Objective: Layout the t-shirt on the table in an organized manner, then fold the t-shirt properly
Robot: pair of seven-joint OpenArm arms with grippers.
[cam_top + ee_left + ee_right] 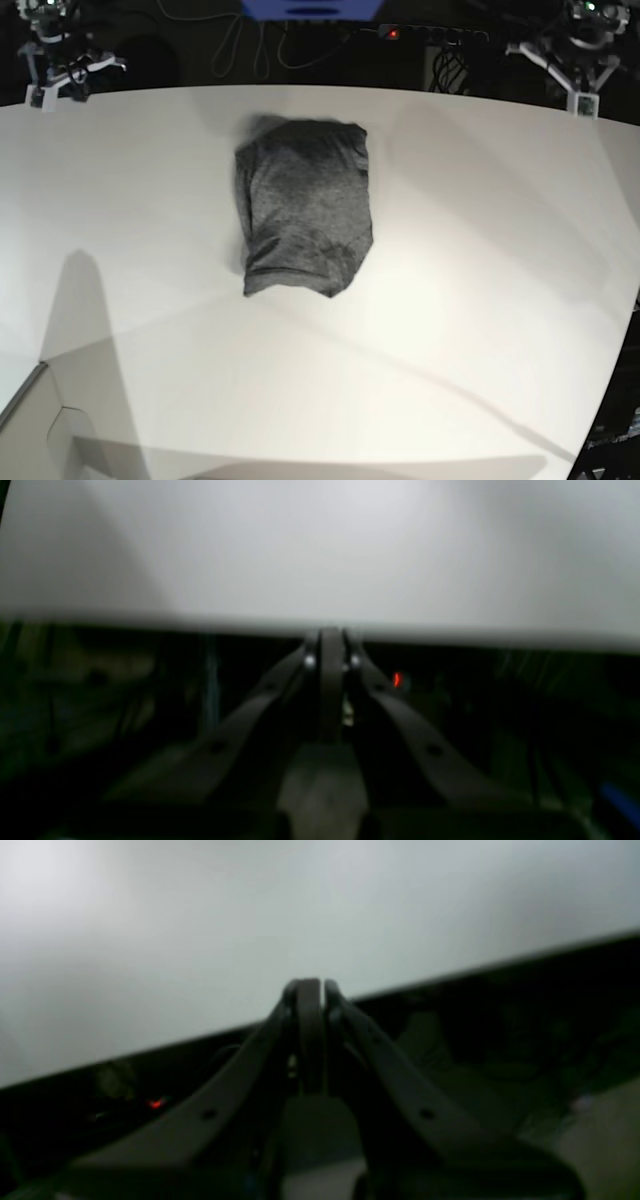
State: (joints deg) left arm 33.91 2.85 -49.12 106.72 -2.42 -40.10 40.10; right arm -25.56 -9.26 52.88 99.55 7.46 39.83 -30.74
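Note:
The t-shirt lies as a compact dark-grey folded bundle on the white table, a little left of the middle and towards the far edge. Neither wrist view shows it. My left gripper is pulled back at the far right corner. In the left wrist view it is shut and empty over the table edge. My right gripper is pulled back at the far left corner. The right wrist view shows it shut too, with nothing in it, over the table.
Behind the far table edge are a blue object, loose cables and a power strip with a red light. The table's edge curves down the right side. A lower white panel sits at the bottom left.

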